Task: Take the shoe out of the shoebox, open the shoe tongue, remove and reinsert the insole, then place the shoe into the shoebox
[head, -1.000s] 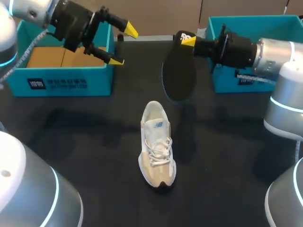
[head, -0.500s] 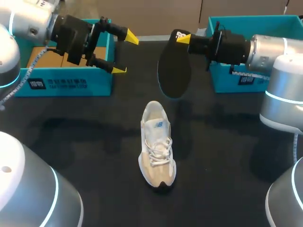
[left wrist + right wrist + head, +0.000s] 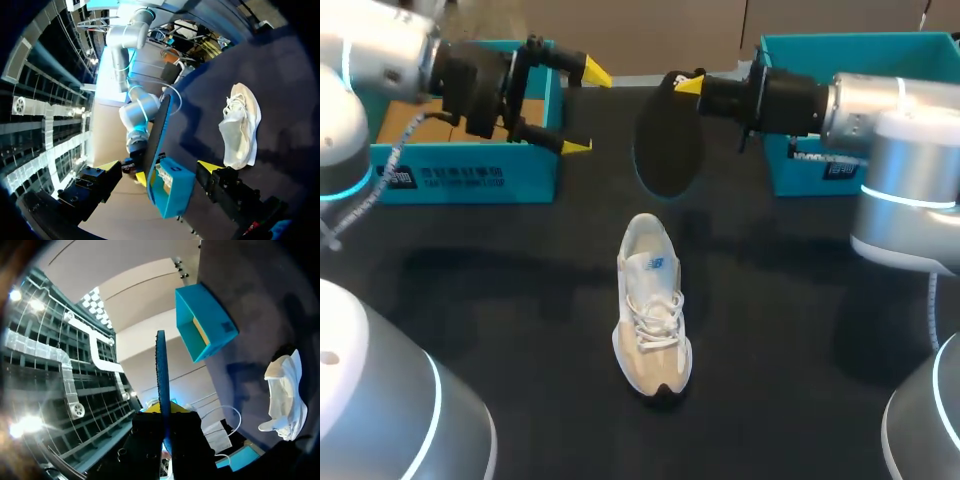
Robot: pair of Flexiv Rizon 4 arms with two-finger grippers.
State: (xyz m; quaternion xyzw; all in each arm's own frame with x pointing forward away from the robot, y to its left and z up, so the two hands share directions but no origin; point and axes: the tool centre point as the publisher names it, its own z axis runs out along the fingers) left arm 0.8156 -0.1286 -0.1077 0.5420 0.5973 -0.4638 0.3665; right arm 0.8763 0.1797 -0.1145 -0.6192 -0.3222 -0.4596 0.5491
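Shoebox, left: teal, open-topped, brown cardboard inside, at the far left corner of the table. In the right wrist view it shows ahead of the insole.

Left arm: comes in from the left across the top of that shoebox.

Left end effector: fingers spread wide, nothing between them, held in the air just past the box's right wall. Its own camera shows both yellow tips well apart and bare.

Shoe: pale cream and beige with white laces, upright on its sole at the middle of the table, outside both boxes. Its heel opening faces the far edge and its toe the near edge. No end effector touches it. It also shows in the left wrist view and the right wrist view.

Insole: dark, out of the shoe, hanging in the air over the far middle of the table between the two boxes, beyond the shoe's heel. Seen edge-on in both wrist views.

Right end effector: closed on one end of the insole, which stands between its yellow tips.

Right arm: reaches in from the right over the right box.

Shoebox, right: teal, at the far right corner.
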